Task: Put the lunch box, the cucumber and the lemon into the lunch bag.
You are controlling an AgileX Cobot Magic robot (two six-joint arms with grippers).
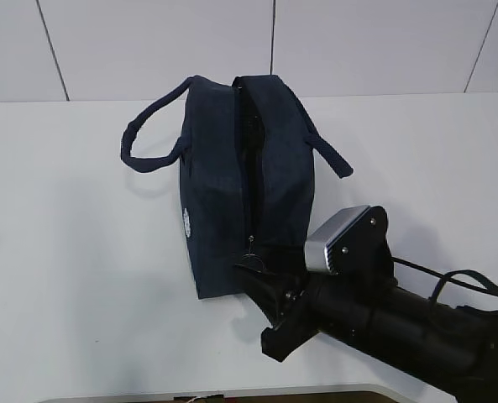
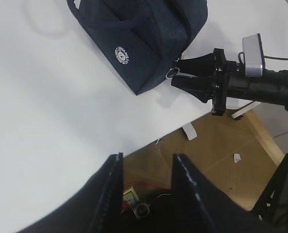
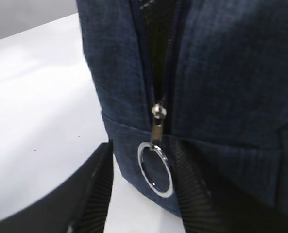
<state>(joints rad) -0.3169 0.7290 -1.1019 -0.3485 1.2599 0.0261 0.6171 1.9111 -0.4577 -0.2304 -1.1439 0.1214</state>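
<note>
The dark navy lunch bag (image 1: 223, 168) stands on the white table, its top zipper partly open along its length. It also shows in the left wrist view (image 2: 148, 34) and the right wrist view (image 3: 221, 73). My right gripper (image 1: 250, 270) is at the bag's near end, open, with its fingers either side of the silver ring pull (image 3: 140, 158) that hangs from the zipper slider (image 3: 157, 110). My left gripper (image 2: 146, 158) is open and empty over the table's front edge, away from the bag. The lunch box, cucumber and lemon are out of view.
The bag's two loop handles (image 1: 148, 138) (image 1: 328, 155) hang out to either side. The white table (image 1: 64, 252) stretches left of the bag. Brown floor (image 2: 221, 145) lies beyond the table's front edge. A white wall stands behind.
</note>
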